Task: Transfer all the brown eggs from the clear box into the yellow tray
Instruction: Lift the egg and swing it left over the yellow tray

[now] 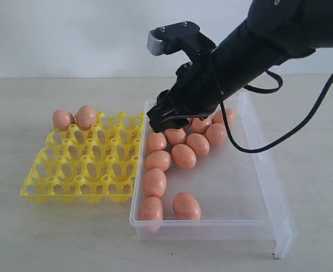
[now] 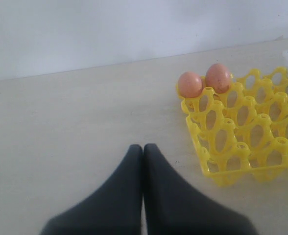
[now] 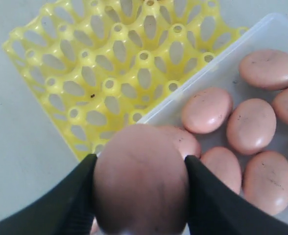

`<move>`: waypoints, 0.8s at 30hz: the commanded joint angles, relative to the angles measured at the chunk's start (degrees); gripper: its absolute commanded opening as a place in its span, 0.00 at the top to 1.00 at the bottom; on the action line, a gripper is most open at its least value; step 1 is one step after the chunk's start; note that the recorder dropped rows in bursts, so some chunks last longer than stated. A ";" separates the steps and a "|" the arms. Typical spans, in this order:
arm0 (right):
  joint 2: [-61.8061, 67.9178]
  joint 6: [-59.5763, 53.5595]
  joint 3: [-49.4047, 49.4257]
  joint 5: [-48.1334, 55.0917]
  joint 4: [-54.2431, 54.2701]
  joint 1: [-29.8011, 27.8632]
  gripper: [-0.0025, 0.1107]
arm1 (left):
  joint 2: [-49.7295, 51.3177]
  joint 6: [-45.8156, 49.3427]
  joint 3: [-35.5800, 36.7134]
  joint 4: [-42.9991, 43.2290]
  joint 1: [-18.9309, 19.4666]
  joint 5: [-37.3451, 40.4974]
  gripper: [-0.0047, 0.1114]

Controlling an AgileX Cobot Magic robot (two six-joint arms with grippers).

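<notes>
Right wrist view: right gripper (image 3: pixel 140 196) pinching brown egg (image 3: pixel 140 169) between both fingers. Just beyond gripper, loose brown eggs (image 3: pixel 252 125) in clear box (image 3: pixel 226 69); farther, yellow tray (image 3: pixel 107 84). Left gripper (image 2: pixel 143 148) pressed together over bench (image 2: pixel 60 122); two eggs (image 2: pixel 218 77) in tray ahead.

Light bright, even and diffuse, apparently overhead; shadows soft only. Faint shadow below the front edge of the clear box (image 1: pixel 234 181) on the table (image 1: pixel 53 238).

Exterior view sharp.

Left wrist view: left pincer (image 2: pixel 143 147) a dark, blurred mass; yellow tray (image 2: pixel 242 142) slightly soft.

Right wrist view: gripped brown egg (image 3: pixel 140 178) close, defocused, shaded; right pincer (image 3: pixel 140 169) edges blurred.
</notes>
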 commanded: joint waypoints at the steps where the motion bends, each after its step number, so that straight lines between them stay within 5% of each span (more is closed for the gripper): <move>1: -0.37 -5.89 5.03 -7.14 6.67 0.11 0.98 | -0.10 -0.67 0.18 -0.15 0.14 -0.80 1.00; 11: 0.82 -60.53 8.25 -11.23 61.01 4.04 0.98 | -0.10 -0.67 0.18 -0.15 0.14 -0.80 1.00; 16: 6.63 -81.87 4.87 -8.30 64.84 6.20 0.98 | -0.10 -0.67 0.18 -0.15 0.14 -0.80 1.00; 24: 17.56 -73.22 -9.37 -7.67 64.84 6.20 0.98 | -0.10 -0.67 0.18 -0.15 0.14 -0.80 1.00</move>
